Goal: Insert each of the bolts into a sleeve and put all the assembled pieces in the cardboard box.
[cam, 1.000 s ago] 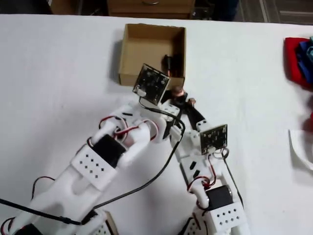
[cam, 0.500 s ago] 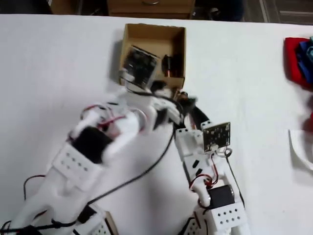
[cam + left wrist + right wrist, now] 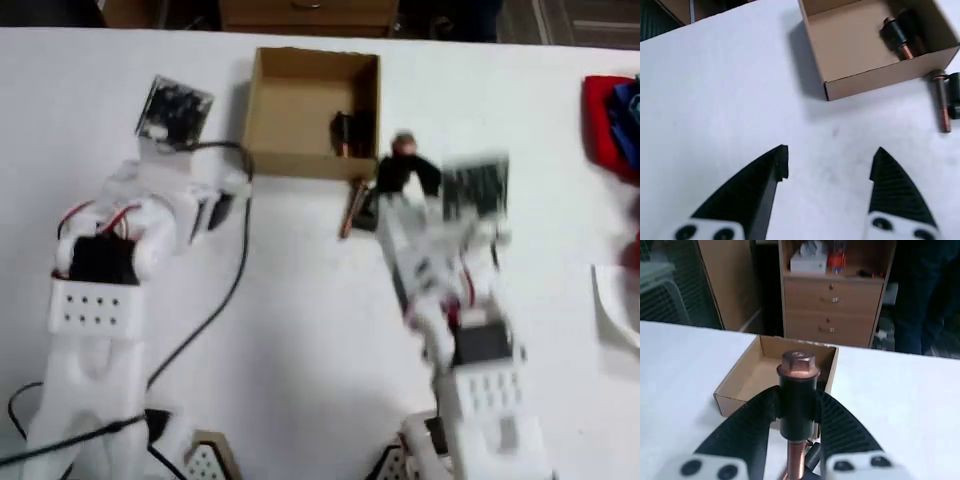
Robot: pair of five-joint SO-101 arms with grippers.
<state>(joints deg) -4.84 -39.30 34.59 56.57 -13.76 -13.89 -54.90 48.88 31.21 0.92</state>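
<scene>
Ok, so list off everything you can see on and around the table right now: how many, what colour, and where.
table: one, white, under everything.
cardboard box: one, brown, open-topped, far middle of the table.
boxed pieces: two, each a black sleeve on a copper bolt, lying inside the box.
held piece: one, black sleeve with a copper bolt through it, upright between the right gripper's fingers.
loose bolt: one, copper, on the table just outside the box's near wall.
black parts: two, probably sleeves, beside the loose bolt.
red cloth: one, at the table's right edge.
drawer cabinet: one, wooden, behind the table.
left gripper: black, open, empty, left of the box.
right gripper: black, shut on the held piece.
</scene>
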